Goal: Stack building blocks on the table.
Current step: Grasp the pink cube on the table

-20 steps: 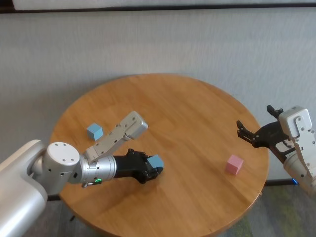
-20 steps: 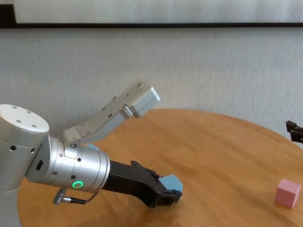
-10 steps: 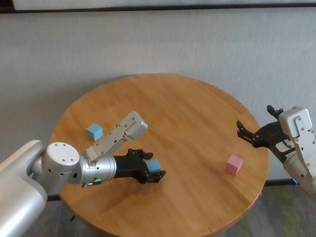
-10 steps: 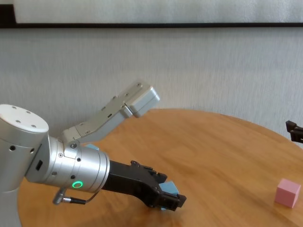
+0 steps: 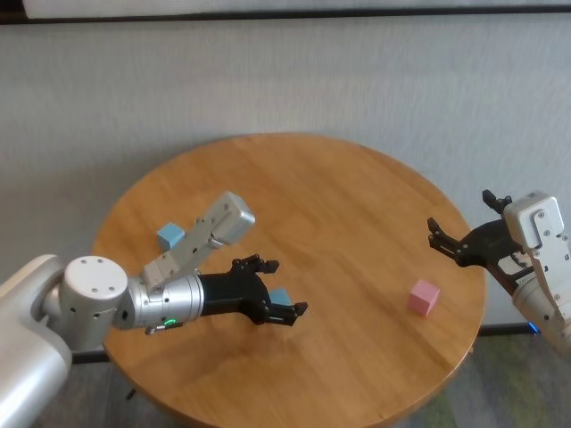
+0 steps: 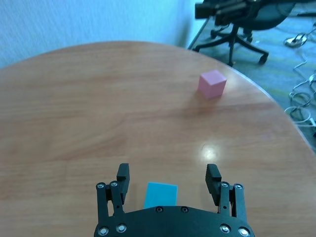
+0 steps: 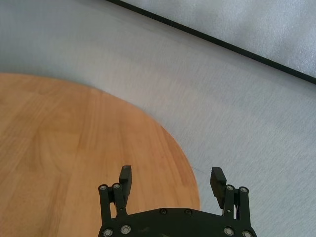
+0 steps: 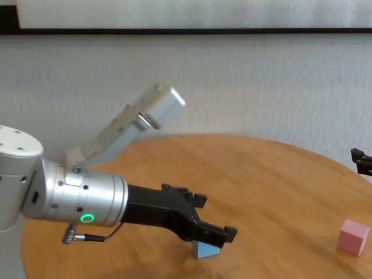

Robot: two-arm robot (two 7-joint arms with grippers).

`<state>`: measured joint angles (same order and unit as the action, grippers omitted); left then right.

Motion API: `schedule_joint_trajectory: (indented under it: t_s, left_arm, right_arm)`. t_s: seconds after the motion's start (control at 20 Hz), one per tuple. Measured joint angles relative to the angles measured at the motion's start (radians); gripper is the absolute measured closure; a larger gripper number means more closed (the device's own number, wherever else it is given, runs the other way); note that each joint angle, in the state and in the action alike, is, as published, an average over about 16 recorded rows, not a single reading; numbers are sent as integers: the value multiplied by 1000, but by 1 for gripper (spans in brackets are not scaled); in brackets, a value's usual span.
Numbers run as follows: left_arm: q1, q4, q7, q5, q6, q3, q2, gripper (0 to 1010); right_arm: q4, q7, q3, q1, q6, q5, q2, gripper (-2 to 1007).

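Backdrop: pale grey wall behind the round wooden table (image 5: 357,214), with a dark strip along the wall's top in the head view.
Landmark: the pink block (image 5: 424,297) sits on the table's right side, alone and untouched.
Left gripper: the left gripper (image 5: 281,288) hovers over the table well left of the pink block, its black fingers (image 6: 123,176) spread wide with nothing clamped between them.
Near blue block: one light blue block (image 6: 161,195) rests on the wood between those spread fingers; in the wrist view a gap shows on each side of it, so it looks free, though the chest view hides its top behind the lower finger.
Far blue block: the second blue block (image 5: 170,236) lies farther left from the pink block, past the left arm, near the table's left rim; only the head view shows it.
Right gripper: the right gripper (image 5: 446,241) hangs beyond the pink block at the table's right edge, fingers wide apart and empty.
Wrist extra: the left wrist view alone shows an office chair (image 6: 242,22) and floor cables (image 6: 303,94) beyond the pink block.
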<state>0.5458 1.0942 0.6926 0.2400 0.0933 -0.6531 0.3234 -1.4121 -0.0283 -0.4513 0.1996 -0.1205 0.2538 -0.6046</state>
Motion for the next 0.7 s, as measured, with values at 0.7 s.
schedule_joint_trajectory:
  t_s: [0.7]
  left_arm:
    - [-150,190,-247,38,-168,176,60,10]
  right_arm:
    - [0,0,0,0,0,0,0,0]
